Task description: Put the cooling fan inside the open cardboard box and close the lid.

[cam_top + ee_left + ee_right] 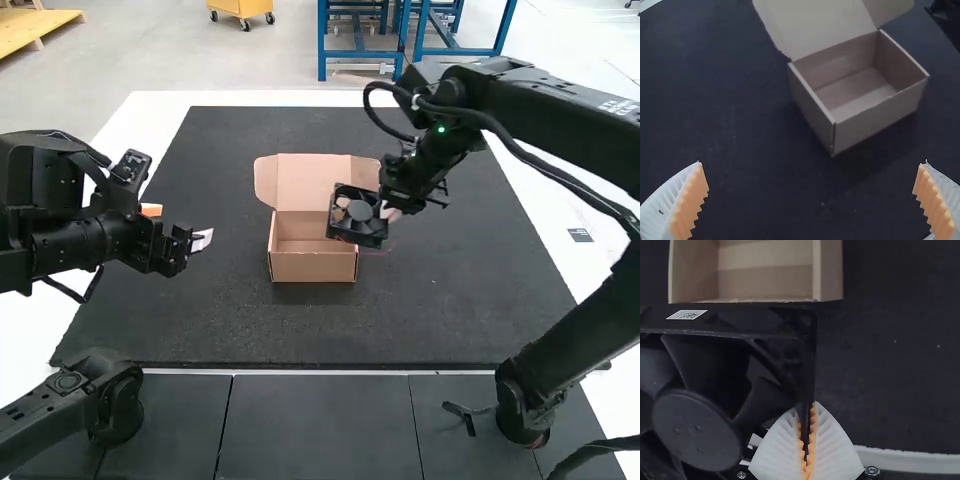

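On the desk (130,110) we see a black mat (200,310) with the box (313,265) open, lid up; the right fingers (832,450) clench the fan (357,216) by its frame, tilted over the box's right side; the left fingers (687,200) hang spread apart, left of the box.

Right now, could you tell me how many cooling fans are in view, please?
1. The cooling fan hangs clamped by its frame in the right gripper at the right wall of the open cardboard box.
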You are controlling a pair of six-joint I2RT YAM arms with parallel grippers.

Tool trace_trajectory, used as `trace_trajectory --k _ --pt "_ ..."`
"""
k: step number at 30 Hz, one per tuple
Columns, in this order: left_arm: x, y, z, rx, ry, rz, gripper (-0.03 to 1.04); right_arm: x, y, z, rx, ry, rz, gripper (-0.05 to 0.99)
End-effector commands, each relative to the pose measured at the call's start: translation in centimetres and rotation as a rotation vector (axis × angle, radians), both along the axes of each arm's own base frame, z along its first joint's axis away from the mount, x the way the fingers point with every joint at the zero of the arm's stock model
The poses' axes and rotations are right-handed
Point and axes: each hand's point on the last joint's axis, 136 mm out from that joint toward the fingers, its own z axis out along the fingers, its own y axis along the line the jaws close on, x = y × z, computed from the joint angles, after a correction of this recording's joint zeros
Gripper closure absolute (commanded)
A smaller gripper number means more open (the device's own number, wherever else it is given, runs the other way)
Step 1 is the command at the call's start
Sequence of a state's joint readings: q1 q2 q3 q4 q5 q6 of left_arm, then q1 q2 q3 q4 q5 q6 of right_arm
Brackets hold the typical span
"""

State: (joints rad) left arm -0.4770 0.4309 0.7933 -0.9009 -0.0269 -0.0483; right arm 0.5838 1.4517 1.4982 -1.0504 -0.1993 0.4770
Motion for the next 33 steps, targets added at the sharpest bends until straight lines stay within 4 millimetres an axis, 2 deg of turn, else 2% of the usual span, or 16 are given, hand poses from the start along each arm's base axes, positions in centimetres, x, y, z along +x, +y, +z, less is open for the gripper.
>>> trace_trajectory --k 1,8,15,33 --pt "-0.1 0.3 0.7 0.0 -0.029 0.008 0.04 -0.6 1.8 0.2 0.025 0.016 0.014 0.94" --pt "0.0 0.5 0.8 0.002 -0.035 0.016 0.04 -0.6 4.6 -0.6 0.008 0.013 0.082 0.94" --pt "-0.1 0.6 0.9 0.0 -0.041 0.02 0.04 1.3 6.3 -1.6 -0.028 -0.013 0.098 0.94" --pt "-0.1 0.6 0.9 0.003 -0.044 0.019 0.04 5.6 8.2 -4.7 -0.112 -0.027 0.134 0.94"
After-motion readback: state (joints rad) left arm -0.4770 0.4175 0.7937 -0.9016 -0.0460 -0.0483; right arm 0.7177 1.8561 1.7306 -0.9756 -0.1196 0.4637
